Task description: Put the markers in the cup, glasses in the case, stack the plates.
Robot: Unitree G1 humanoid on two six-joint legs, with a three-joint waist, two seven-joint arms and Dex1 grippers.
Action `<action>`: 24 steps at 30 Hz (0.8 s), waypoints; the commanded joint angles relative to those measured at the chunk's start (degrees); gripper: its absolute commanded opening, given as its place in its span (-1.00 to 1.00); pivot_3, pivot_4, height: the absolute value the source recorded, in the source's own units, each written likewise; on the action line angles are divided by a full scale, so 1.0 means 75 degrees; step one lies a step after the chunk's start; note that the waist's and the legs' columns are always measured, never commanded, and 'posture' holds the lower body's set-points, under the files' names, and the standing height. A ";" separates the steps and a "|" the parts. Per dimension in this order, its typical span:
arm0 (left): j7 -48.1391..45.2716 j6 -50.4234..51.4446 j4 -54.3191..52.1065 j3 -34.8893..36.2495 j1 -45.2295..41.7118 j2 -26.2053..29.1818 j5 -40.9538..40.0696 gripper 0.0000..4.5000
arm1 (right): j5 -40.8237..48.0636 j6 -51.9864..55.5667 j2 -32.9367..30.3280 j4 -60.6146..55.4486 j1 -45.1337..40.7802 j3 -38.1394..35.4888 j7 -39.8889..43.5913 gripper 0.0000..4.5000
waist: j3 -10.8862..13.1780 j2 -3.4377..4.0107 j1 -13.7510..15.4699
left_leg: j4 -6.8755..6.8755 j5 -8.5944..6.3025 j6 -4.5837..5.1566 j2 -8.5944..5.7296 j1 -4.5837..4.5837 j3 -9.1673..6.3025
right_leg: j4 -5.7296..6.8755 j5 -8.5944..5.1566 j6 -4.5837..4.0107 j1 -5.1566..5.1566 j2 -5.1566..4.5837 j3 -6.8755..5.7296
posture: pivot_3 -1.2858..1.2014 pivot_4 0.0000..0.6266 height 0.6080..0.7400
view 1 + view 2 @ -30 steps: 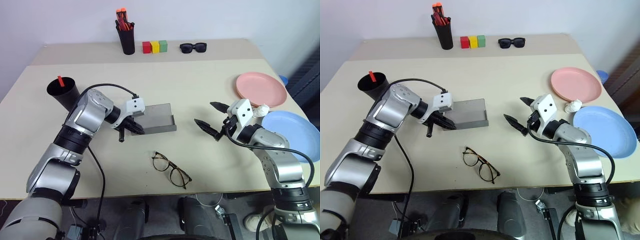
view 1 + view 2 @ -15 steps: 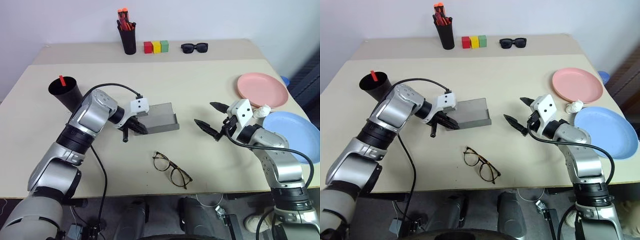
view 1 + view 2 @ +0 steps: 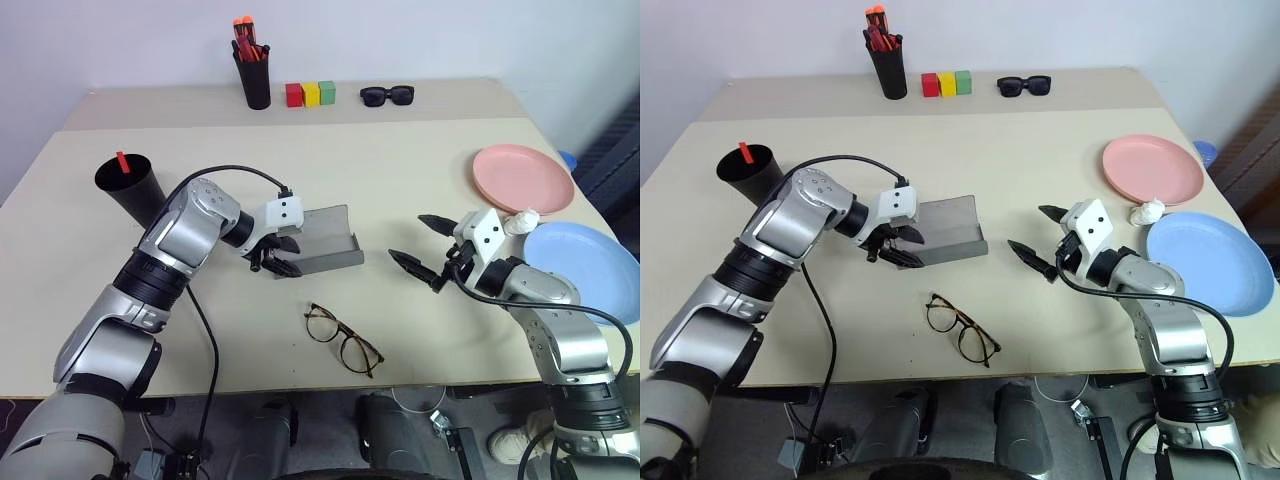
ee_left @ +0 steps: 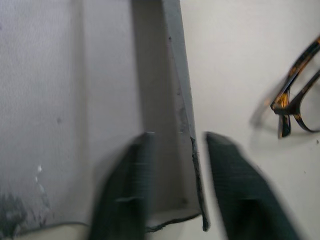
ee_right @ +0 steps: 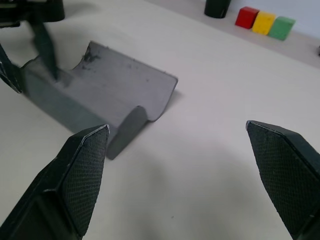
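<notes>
At the far left of the table (image 3: pixel 420 330) stands the black cup (image 3: pixel 130 186) with a red marker (image 3: pixel 121 161) poking out of it. To its right, the left gripper (image 3: pixel 277 256) is at the near left end of the open grey case (image 3: pixel 325 240), its fingers apart. The left wrist view shows what the head views cannot: one finger (image 4: pixel 125 192) is inside the case and the other outside, with the case's wall between them. It also catches the edge of the glasses (image 3: pixel 343 340), which lie on the table just nearer than the case.

Along the far edge are a pen cup (image 3: pixel 254 75) of orange-red pens, three coloured blocks (image 3: pixel 311 94) and black sunglasses (image 3: pixel 386 96).

Right of the case, well apart from it, the right gripper (image 3: pixel 427 251) hovers wide open, holding nothing; its wrist view looks across the case's hollow inside. At the far right sit the pink plate (image 3: pixel 522 178) and, nearer, the blue plate (image 3: pixel 590 262), side by side, with a small white object (image 3: pixel 522 222) between them.
</notes>
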 commanded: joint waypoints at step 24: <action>0.0744 -0.1262 -0.2318 0.3326 0.2675 -0.0247 -0.3756 0.98 | 0.1337 0.1317 -0.1933 -0.1213 0.1364 0.0037 0.2520 1.00 | -0.0002 0.0005 0.0041 | 0.0009 -0.0001 0.0000 0.0007 0.0009 0.0017 | -0.0007 0.0000 -0.0002 0.0011 -0.0008 0.0017 | 0.03 -0.52 1.00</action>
